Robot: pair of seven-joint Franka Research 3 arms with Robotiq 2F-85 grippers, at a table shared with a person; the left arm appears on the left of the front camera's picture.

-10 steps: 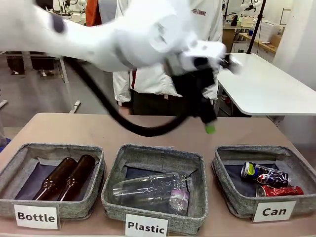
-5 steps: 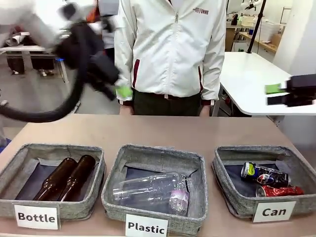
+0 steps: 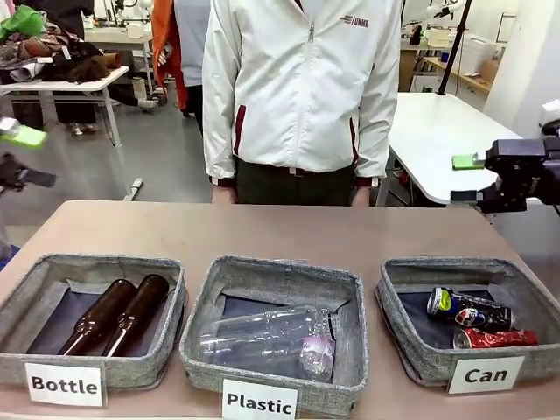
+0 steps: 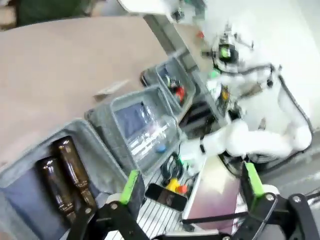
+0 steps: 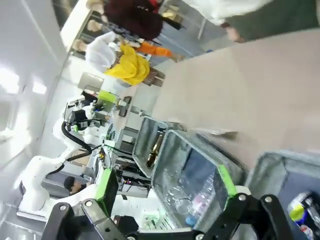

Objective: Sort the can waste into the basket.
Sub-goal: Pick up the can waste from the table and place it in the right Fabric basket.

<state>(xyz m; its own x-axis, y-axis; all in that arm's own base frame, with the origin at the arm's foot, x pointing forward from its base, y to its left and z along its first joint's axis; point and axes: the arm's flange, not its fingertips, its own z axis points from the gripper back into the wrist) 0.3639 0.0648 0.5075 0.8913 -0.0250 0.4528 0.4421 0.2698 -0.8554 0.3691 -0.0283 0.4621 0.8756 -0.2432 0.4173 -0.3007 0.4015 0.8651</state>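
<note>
**Cans binned — sort looks done**

Near row, 3 baskets along table front edge:
- "Bottle" basket (image 3: 17,302), robot's left: 2 brown bottles (image 3: 118,317) side by side, lying flat.
- "Plastic" basket (image 3: 276,273), middle: clear bottles (image 3: 271,337) lying inside.
- "Can" basket (image 3: 407,350), robot's right: dark can (image 3: 468,310) w/ red-white-blue logo, lying on its side; red can (image 3: 494,338), crushed, just in front of it, touching or nearly so. Both fully inside the rim.

Mid: table (image 3: 289,229) behind baskets, bare brown top, no loose waste seen on it.

Above table edges:
- Left gripper (image 4: 189,184): jaws spread wide, nothing between the green pads; held up off the robot's left side, well apart from baskets.
- Right gripper (image 5: 165,186): jaws spread wide, empty; held up at right, above and behind the "Can" basket, not touching it.

Far: person (image 3: 297,96) in white jacket stands at far edge, arms down at sides.

Status (judged): both cans in correct basket, no can left on table, no mis-sorted item visible. Nothing left to pick; arms clear but still moving.
</note>
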